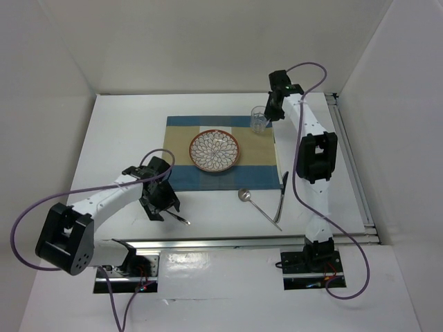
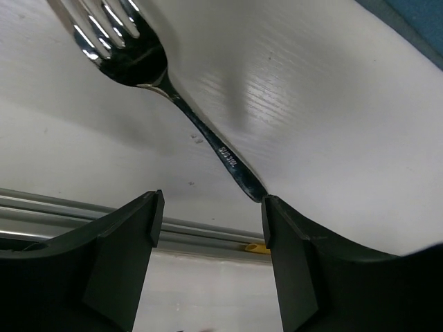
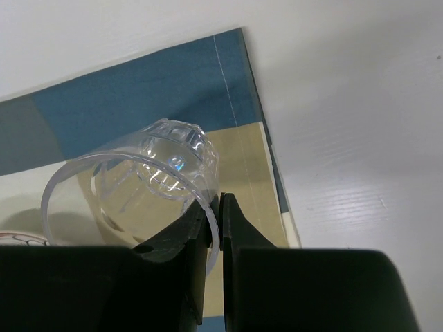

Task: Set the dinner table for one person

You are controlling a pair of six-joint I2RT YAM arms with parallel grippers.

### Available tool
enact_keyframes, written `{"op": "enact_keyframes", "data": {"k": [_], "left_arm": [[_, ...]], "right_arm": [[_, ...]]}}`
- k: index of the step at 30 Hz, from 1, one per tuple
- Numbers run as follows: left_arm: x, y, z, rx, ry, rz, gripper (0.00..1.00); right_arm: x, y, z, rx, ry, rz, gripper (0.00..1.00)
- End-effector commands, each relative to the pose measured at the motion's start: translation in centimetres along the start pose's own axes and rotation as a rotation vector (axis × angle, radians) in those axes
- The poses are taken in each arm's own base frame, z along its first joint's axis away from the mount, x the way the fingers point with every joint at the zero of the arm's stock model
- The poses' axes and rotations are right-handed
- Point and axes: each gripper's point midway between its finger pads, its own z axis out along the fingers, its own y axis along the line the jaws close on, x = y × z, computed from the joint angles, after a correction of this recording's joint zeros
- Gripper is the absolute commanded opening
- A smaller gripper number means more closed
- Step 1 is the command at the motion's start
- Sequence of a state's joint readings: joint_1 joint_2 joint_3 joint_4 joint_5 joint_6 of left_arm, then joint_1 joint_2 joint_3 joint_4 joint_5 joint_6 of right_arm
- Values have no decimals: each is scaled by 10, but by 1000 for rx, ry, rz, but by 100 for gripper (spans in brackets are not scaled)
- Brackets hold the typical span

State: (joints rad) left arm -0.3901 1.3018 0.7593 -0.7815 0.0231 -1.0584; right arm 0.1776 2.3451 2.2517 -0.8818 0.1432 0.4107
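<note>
Overhead and wrist views, place setting in progress. The desk (image 1: 124, 131) is the white surface that carries everything. On its far half lies the striped placemat (image 1: 259, 159), with the patterned plate (image 1: 214, 151) at the mat's centre. A clear glass (image 1: 259, 120) stands at the mat's far right corner. A spoon (image 1: 257, 206) and a knife (image 1: 281, 199) lie on bare desk just near of the mat's right side, and a fork (image 2: 187, 111) lies on bare desk near the left corner.

My right pincer (image 3: 216, 207) is pinching the glass by its wall, one finger inside the rim and one outside. I cannot tell whether the base rests fully on the mat. I judge that a thin, slick wall held at one side could slip or swing. If I let go while the glass is canted, it could topple toward the plate.

My left pincer (image 2: 211, 214) is spread and holds nothing. The tip of the fork's handle meets the inner edge of one finger rather than lying centred in the gap. If I close here, I would expect the flat handle to skid or pivot out.

The desk lies directly beneath the left pincer, close under its fingertips. Beneath the right pincer it is covered by the mat, with bare desk just beside it.
</note>
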Motion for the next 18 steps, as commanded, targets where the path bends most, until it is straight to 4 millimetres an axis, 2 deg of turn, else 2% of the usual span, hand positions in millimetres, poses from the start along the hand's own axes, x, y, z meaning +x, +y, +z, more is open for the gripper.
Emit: {"op": "enact_keyframes", "data": {"k": [1,2,4,8,11,13,16,18], "left_arm": [[-10,-18,-1,22,-42,-32,76],[-6,-17,5,0,-27,-22,76],[-7,-17,13,-18,-16,-23,76],[-7,-12,25,-64,1,-33,76],[-6,-11,27,-78,-4,-24,76],[-4,-6,29,-98,-3,-33,76],[-2,-2,30,-106,2,-34,76],[-4,-2,33,-111,-6,-33,76]], "right_arm": [[-24,11,-13,-53,-60,17,0],[-24,11,-13,-53,-60,17,0],[-12,10,5,-48,-28,13,0],[-8,10,16,-45,-23,12,0],[-8,10,16,-45,-23,12,21],[-6,11,18,-54,-19,12,46],[-7,16,15,-82,-17,12,75],[-11,22,4,-119,-27,14,86]]}}
